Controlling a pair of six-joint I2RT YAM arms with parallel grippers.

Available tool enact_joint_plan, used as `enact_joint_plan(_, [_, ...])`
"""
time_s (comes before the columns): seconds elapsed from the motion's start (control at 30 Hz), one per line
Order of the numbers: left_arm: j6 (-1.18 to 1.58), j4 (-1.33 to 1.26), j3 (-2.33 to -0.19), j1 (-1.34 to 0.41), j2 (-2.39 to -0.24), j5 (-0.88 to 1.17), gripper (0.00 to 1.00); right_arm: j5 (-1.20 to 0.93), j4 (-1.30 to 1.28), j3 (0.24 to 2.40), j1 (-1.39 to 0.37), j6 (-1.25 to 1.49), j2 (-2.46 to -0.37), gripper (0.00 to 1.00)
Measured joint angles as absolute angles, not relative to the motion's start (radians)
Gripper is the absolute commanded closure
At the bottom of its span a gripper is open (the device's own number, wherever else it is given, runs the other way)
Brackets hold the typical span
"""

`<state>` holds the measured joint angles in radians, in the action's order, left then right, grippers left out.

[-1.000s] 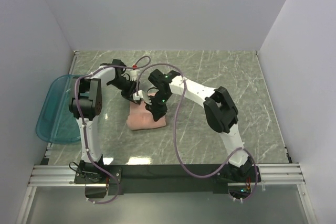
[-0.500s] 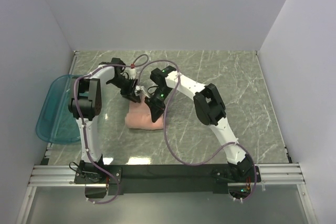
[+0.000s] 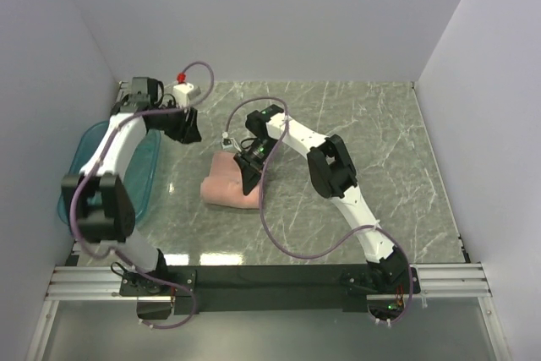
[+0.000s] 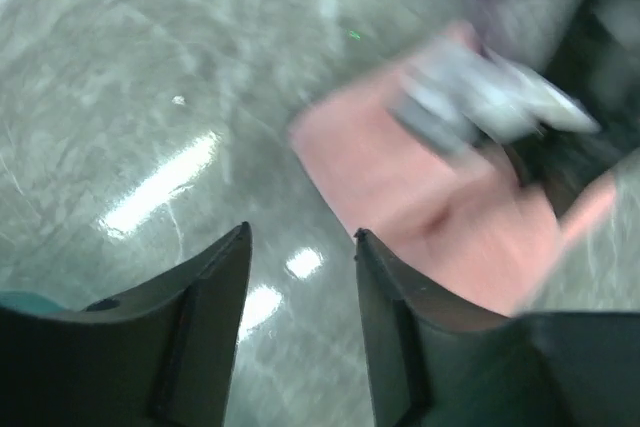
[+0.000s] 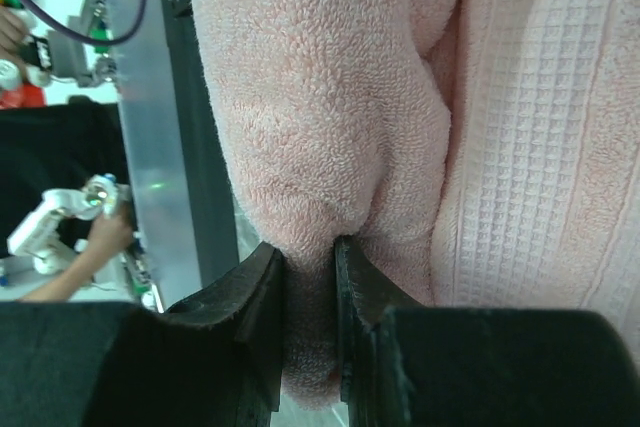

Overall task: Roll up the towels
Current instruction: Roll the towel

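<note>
While my R gripper clamps a fold of the pink towel mid-frame, my L gripper hangs w/ fingers apart, upper left

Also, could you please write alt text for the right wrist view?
The right hand pinches a fold of the salmon-pink towel between its two black fingers. Terry cloth fills most of the frame, with a waffle-weave band at right.

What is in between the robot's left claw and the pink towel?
Only bare table. The left wrist view shows the open left gripper above it, with the towel lying just beyond.
</note>
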<state>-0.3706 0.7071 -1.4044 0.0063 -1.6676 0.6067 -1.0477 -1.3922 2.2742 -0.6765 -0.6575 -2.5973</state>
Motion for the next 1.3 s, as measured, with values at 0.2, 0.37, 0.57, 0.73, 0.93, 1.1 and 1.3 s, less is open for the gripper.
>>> enact_joint_plan(0.2, [-0.698,0.77,-1.123,-0.115,-1.33,0.615,0.4,-1.087,-1.403,2.289,-0.663,-0.617,-2.624,0.99])
enact_joint_plan(0.37, [-0.872,0.766,-0.932,-0.345,-1.203,0.567,0.38,-1.139,-1.391,2.248,-0.651,-0.607,-2.626,0.99])
enact_joint_plan(0.57, [-0.976,0.69,-0.857,-0.443,-1.226,0.508,0.38,-1.221,-1.357,2.131,-0.636,-0.587,-2.606,0.99])
enact_joint_plan(0.73, [-1.039,0.617,-0.848,-0.467,-1.335,0.49,0.37,-1.227,-1.353,2.128,-0.634,-0.58,-2.606,0.98])
enact_joint_plan(0.93, [-1.084,0.596,-0.855,-0.504,-1.434,0.461,0.77,-1.212,-1.333,2.127,-0.623,-0.533,-2.604,0.6])
enact_joint_plan(1.1, [-1.031,0.636,-0.915,-0.533,-1.486,0.428,0.9,-1.149,-1.219,2.094,-0.579,-0.403,-2.571,0.25])
enact_joint_plan(1.3, [-0.881,0.683,-0.986,-0.55,-1.556,0.468,0.99,-1.032,-0.931,1.974,-0.458,-0.263,-2.418,0.21])
